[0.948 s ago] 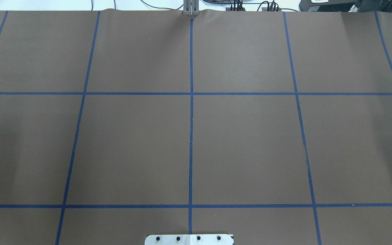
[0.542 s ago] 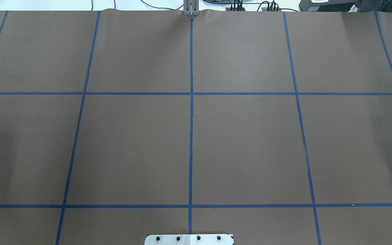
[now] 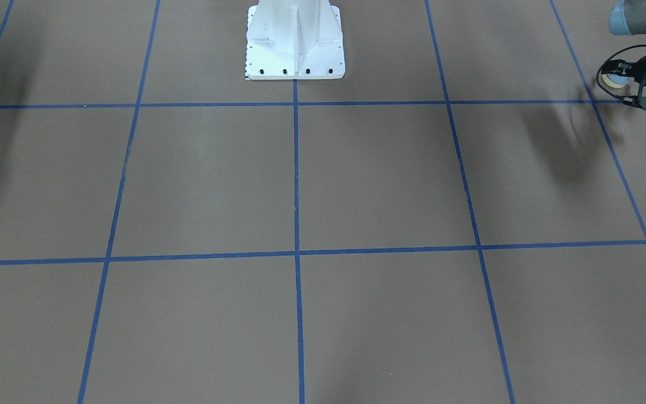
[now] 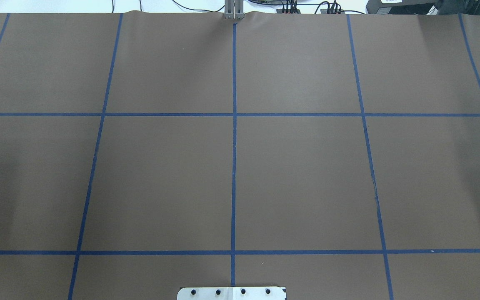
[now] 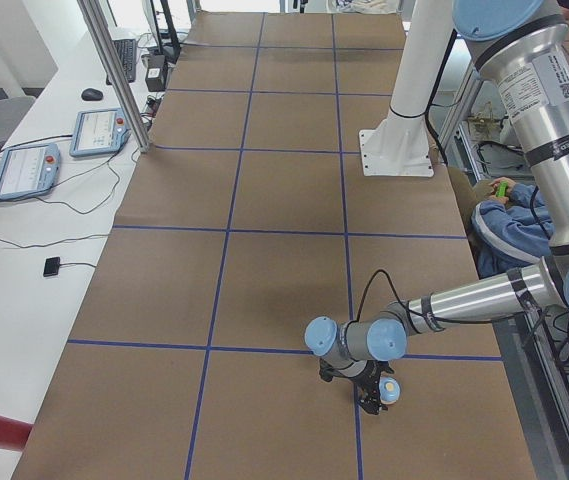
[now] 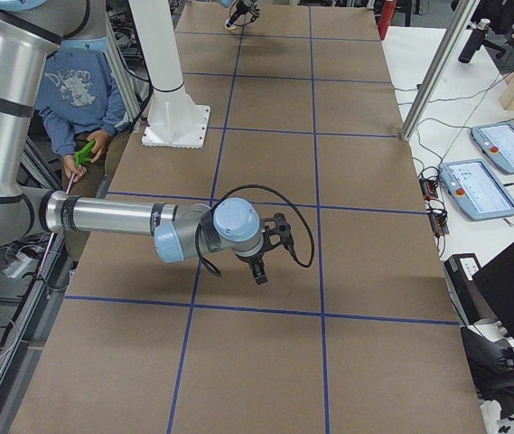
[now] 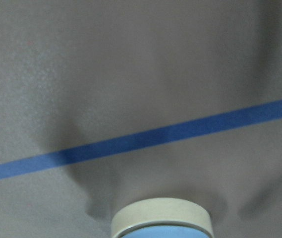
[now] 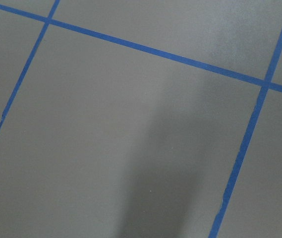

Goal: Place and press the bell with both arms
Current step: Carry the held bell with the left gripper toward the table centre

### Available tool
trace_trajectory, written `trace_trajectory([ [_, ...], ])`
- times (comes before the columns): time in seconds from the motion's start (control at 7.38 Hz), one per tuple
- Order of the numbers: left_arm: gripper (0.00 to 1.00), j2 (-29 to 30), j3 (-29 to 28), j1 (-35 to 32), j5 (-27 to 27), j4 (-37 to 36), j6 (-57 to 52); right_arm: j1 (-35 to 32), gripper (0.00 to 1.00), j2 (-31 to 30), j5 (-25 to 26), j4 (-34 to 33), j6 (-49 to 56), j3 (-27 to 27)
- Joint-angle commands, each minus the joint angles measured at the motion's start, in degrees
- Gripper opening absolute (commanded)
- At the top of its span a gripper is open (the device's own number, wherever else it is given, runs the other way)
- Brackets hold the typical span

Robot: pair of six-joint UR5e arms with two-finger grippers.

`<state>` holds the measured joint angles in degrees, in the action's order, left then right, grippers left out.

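Your bench (image 4: 298,175) is covered in matt brown paper, faintly creased near the far edge and ruled with smooth blue tape lines (image 4: 234,166). The pedestal (image 3: 295,39) looks like white-painted metal with a slight sheen. On the left arm (image 5: 484,295) you have satiny silver metal tubing, and its joint caps (image 5: 322,336) are smooth light-blue plastic. The left pincer (image 5: 377,398) is matt black. The bell (image 7: 163,214) shows a matt cream ring and a smooth blue dome.

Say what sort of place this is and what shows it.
Most likely a robotics lab: two arms on a white pedestal, a table papered brown with a blue tape grid, and teach pendants on the side bench.
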<state>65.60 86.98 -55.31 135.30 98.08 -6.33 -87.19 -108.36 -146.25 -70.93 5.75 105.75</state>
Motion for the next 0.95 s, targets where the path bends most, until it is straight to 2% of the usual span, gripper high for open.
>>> trace_trajectory([
  [0.0, 0.98, 0.1, -0.1, 0.4, 0.1, 0.0, 0.0, 0.0, 1.0, 0.0, 0.0, 0.0, 0.1, 0.1],
  [0.27, 0.88, 0.1, -0.1, 0.7, 0.0, 0.1, -0.1, 0.0, 1.0, 0.0, 0.0, 0.0, 0.1, 0.1],
  [0.54, 0.7, 0.1, -0.1, 0.9, 0.0, 0.0, -0.1, 0.0, 1.0, 0.0, 0.0, 0.0, 0.1, 0.1],
  [0.68, 0.51, 0.1, -0.1, 1.0, 0.1, 0.0, -0.1, 0.0, 1.0, 0.0, 0.0, 0.0, 0.1, 0.0],
  [0.81, 0.27, 0.2, 0.1, 1.0, 0.1, 0.2, -0.3, 0.0, 1.0, 0.0, 0.0, 0.0, 0.1, 0.0],
])
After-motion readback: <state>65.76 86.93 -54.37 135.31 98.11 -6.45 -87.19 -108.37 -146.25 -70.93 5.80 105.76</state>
